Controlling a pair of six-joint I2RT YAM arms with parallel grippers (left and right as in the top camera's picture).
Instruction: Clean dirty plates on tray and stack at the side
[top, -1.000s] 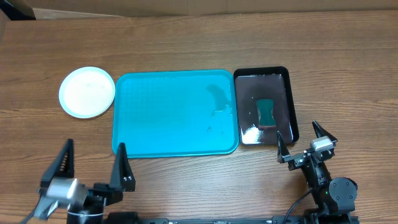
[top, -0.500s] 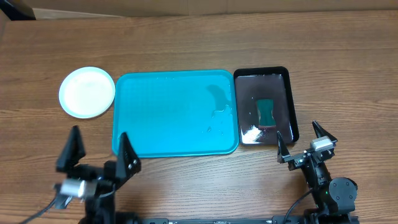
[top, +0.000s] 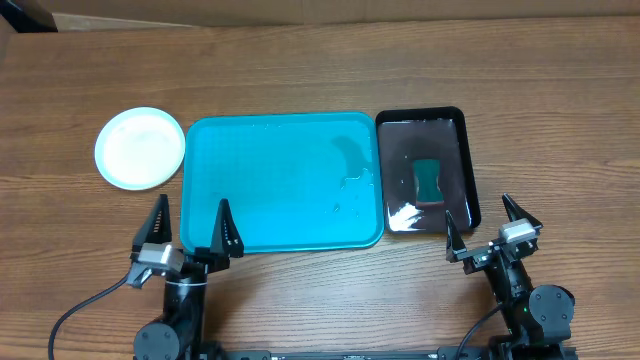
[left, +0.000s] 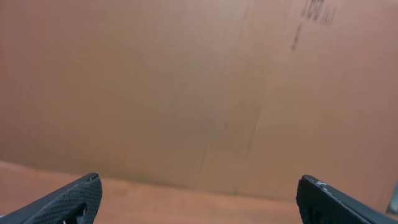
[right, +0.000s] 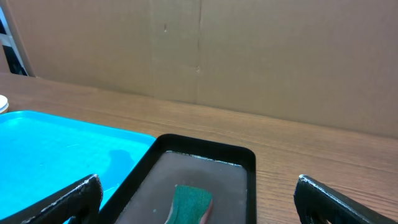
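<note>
- Overhead: the tray (top: 270, 185) holds no plates, only a darker wet-looking patch (top: 350, 158) toward its right end.
- Overhead: the plates (top: 140, 148) sit on the table just left of the tray's far-left corner, right up against its rim. Only a white top face shows, so I cannot tell how many are stacked.
- Overhead: the black tray (top: 462, 160) stands close against the tray's right rim, with a teal sponge (top: 428, 180) lying in it.
- Overhead: the left gripper (top: 191, 215) is at the tray's near-left corner, jaws spread wide and holding nothing. The right gripper (top: 480, 222) is near of the black tray, right of the tray, also spread and empty.
- Left wrist: the fingers (left: 68, 202) are far apart at the bottom corners with nothing between them. A cardboard wall (left: 186, 87) fills the view; neither tray nor plates show.
- Right wrist: the fingers (right: 71, 199) are wide apart and empty. The tray (right: 56, 143) is at left, with the black tray (right: 205, 148) and sponge (right: 189, 202) ahead.
- Judgement: the stacking step looks done and the task is at or near its end.
- Next move: likely nothing but keeping both arms low and clear, unless the plate count needs checking.
</note>
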